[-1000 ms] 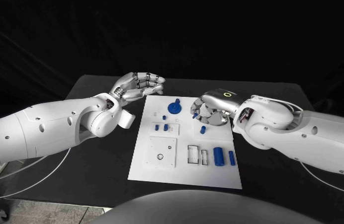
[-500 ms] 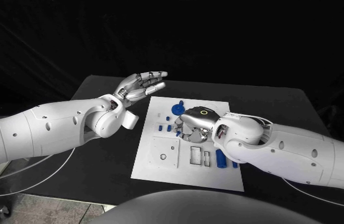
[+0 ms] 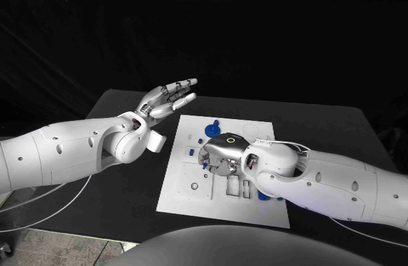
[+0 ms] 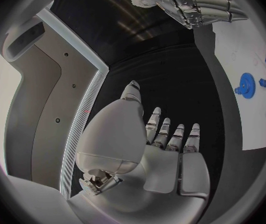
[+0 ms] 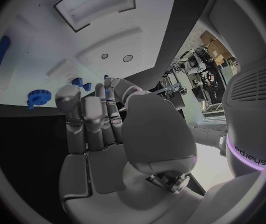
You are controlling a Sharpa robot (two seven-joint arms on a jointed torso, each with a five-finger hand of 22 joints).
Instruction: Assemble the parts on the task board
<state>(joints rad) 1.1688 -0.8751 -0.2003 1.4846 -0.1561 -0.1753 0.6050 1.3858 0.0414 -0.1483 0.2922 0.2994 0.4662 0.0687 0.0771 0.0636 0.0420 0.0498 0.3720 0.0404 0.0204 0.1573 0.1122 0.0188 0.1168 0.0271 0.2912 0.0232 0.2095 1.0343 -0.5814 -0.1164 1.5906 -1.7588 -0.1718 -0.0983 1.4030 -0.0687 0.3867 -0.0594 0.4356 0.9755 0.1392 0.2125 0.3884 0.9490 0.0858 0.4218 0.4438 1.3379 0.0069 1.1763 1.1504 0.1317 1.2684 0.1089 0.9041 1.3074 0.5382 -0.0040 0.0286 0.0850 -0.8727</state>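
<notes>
The white task board (image 3: 223, 210) lies in the middle of the black table. A blue gear (image 3: 211, 129) stands at its far end, and small blue pegs (image 3: 194, 152) sit to the left of my right hand. My right hand (image 3: 223, 154) hovers low over the board's middle with its fingers curled down. A small blue part (image 3: 205, 166) looks pinched at its fingertips (image 5: 108, 87). The right wrist view shows the gear (image 5: 38, 95) and board (image 5: 58, 40) beyond those fingers. My left hand (image 3: 170, 98) is raised off the board's far left corner, fingers stretched out, holding nothing (image 4: 164, 149).
Blue cylinders (image 3: 262, 196) lie at the board's near right, partly hidden by my right forearm. A square recess (image 3: 194, 184) and narrow slots (image 3: 232, 186) sit on the near half. Black table (image 3: 127, 183) surrounds the board.
My right hand has moved left and nearer across the board, from its far right edge to its middle, the small blue part travelling with it. My left hand's fingers have uncurled and stretched out.
</notes>
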